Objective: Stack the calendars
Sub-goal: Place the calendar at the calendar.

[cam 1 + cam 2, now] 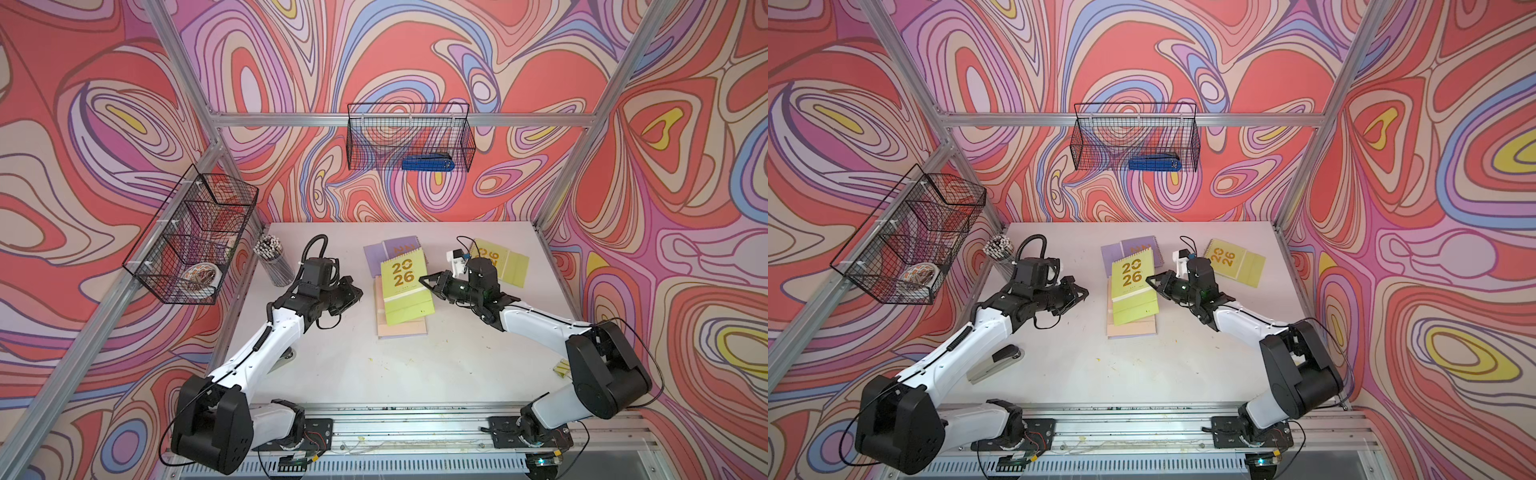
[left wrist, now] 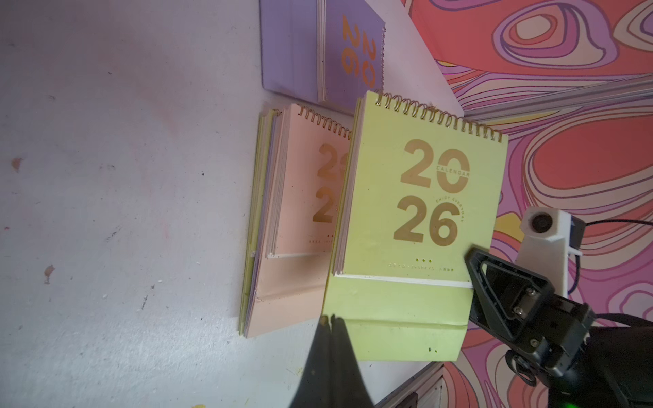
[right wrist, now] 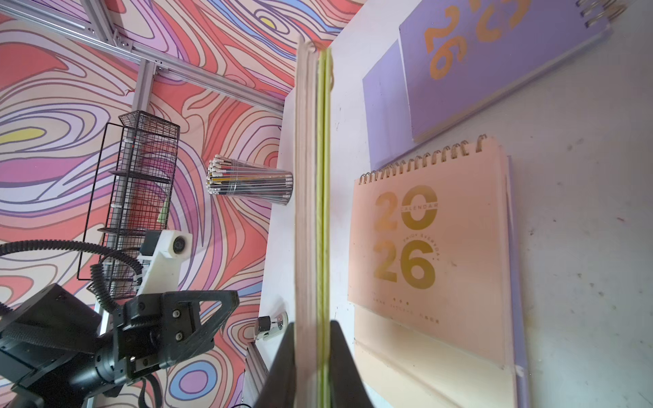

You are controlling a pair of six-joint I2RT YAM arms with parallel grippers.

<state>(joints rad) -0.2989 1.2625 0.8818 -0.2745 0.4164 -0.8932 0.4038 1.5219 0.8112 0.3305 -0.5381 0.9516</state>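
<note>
1. The right gripper (image 3: 312,326) is clamped on the side edge of a yellow-green calendar (image 1: 405,291), holding it over the pile.
2. The left gripper (image 2: 330,321) is pinched closed on nothing, off to the left of that calendar.
3. A peach calendar (image 1: 400,328) tops the pile. A lilac calendar (image 1: 392,249) lies behind it, and a far yellow-green calendar (image 1: 503,262) lies to the right.
4. The white table (image 1: 415,374) is scuffed and speckled. A pencil cup (image 1: 272,262) stands at its left edge.
5. Swirl-patterned walls (image 1: 415,62) carry two wire baskets (image 1: 409,137).

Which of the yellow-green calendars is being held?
The yellow-green calendar in the middle, pinched by the right gripper above the peach calendar. The other yellow-green calendar lies flat on the table, back right, untouched.
</note>
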